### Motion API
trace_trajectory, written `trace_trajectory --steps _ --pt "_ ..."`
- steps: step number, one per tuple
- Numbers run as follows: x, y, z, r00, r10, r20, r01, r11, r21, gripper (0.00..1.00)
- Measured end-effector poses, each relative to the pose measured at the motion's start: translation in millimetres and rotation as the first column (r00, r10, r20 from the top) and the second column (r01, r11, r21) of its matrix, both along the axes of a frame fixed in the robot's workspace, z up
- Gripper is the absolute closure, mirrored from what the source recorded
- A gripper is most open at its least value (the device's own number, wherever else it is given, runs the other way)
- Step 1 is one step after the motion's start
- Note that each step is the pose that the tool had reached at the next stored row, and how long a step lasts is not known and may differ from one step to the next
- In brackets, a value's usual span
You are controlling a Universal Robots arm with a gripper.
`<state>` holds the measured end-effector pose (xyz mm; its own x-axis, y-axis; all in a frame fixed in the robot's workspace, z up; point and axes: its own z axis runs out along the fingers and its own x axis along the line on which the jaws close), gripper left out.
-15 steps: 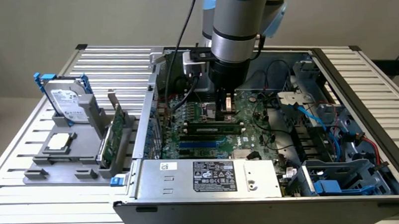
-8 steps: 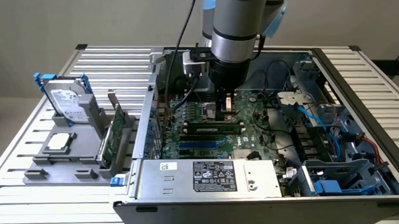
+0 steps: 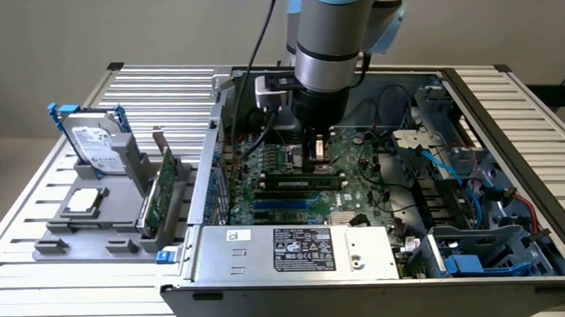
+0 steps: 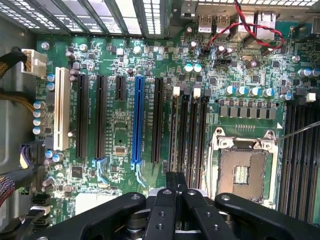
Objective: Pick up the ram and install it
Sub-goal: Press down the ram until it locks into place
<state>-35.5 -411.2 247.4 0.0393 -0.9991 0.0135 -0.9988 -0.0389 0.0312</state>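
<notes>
One Universal Robots arm point(image 3: 330, 37), reaching straight down into one open computer case point(image 3: 509, 193). One gripper point(image 3: 315, 156) low over the motherboard point(image 3: 364, 191), with its two black fingers point(image 4: 164, 205) pressed together and nothing clamped between them. One ram point(image 3: 302, 180), set lengthwise in a memory slot directly under the fingertips in the exterior view; touching or just apart, impossible to tell.

From the wrist view: fingertips over a group of four memory slots point(image 4: 188, 130), just beside one empty CPU socket point(image 4: 244, 172). Further along the board, one blue slot point(image 4: 136, 120), one white slot point(image 4: 62, 107) and four black expansion slots point(image 4: 81, 117), one of them short.

At the near edge of the case, one power supply point(image 3: 305, 251) with labels. Outside the case, on the exterior view's left, one grey holder point(image 3: 74, 236) bearing one upright hard drive point(image 3: 96, 145), one CPU point(image 3: 84, 201) lying flat and one green expansion card point(image 3: 163, 187) standing on edge.
</notes>
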Motion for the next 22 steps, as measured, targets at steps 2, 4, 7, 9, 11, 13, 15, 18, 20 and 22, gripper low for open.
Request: trace_trajectory --steps 2,4,7,9,11,13,15,18,20,22 --pt "0.0 0.0 -3.1 1.0000 0.000 0.0000 0.000 1.0000 0.0011 0.89" --pt "0.0 0.0 -5.6 1.0000 -0.001 0.0001 0.001 1.0000 0.0036 0.89" --pt "-0.5 0.0 -6.5 1.0000 -0.003 -0.0002 0.003 1.0000 0.0054 0.89" --pt "-4.3 0.0 -6.6 1.0000 -0.003 -0.0001 0.003 1.0000 0.0084 0.89" --pt "-9.5 0.0 -6.6 1.0000 -0.004 -0.0002 0.004 0.9999 0.0113 0.89" --pt "-13.4 0.0 -6.6 1.0000 -0.004 -0.0003 0.004 0.9999 0.0139 0.89" --pt "-16.7 0.0 -6.8 1.0000 -0.005 -0.0004 0.005 0.9999 0.0161 0.89" --pt "-21.3 0.1 -7.4 1.0000 -0.007 -0.0006 0.007 0.9998 0.0185 0.89" --pt "-22.1 0.0 -8.1 1.0000 -0.009 -0.0013 0.009 0.9998 0.0185 0.89" --pt "-22.1 0.0 -9.2 0.9999 -0.013 -0.0031 0.013 0.9997 0.0184 0.89"
